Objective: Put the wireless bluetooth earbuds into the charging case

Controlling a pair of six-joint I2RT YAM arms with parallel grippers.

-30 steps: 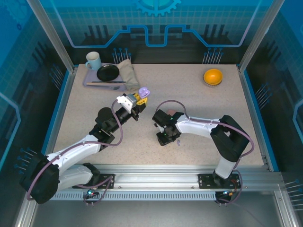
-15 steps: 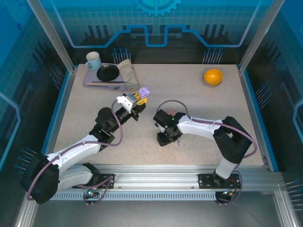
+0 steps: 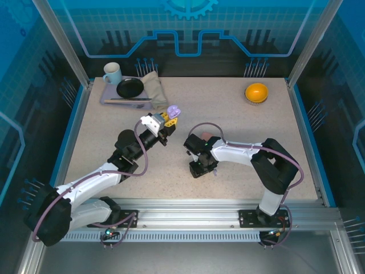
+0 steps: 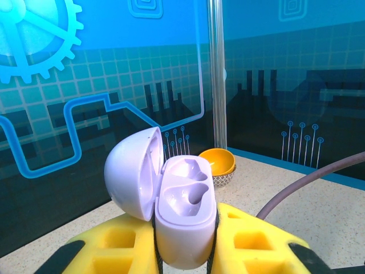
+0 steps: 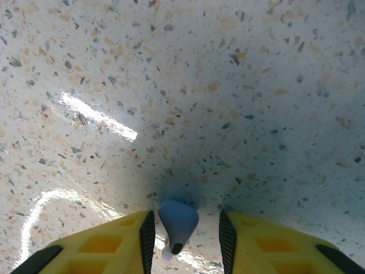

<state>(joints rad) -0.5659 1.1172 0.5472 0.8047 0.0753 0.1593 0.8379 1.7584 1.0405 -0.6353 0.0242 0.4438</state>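
Tiny pale purple plastic earbud (image 5: 178, 224) lies bottom centre on the speckled worktop (image 5: 171, 85) between my narrowly parted right fingers (image 5: 108, 245), likely light and slippery, best pinched across its bulb, while my left fingers (image 4: 251, 240) clamp the open pale purple charging case (image 4: 182, 222).

Pale purple charging case (image 4: 182, 228): small, rounded, lid open and swung left, both wells empty. Stands upright, clamped in left gripper (image 4: 183, 254), held up off the table.

Pale purple earbud (image 5: 178, 221): tiny, dark-tipped stem. Lies on speckled table (image 5: 171, 85) between parted fingers of right gripper (image 5: 183, 234), slim gap on each side.
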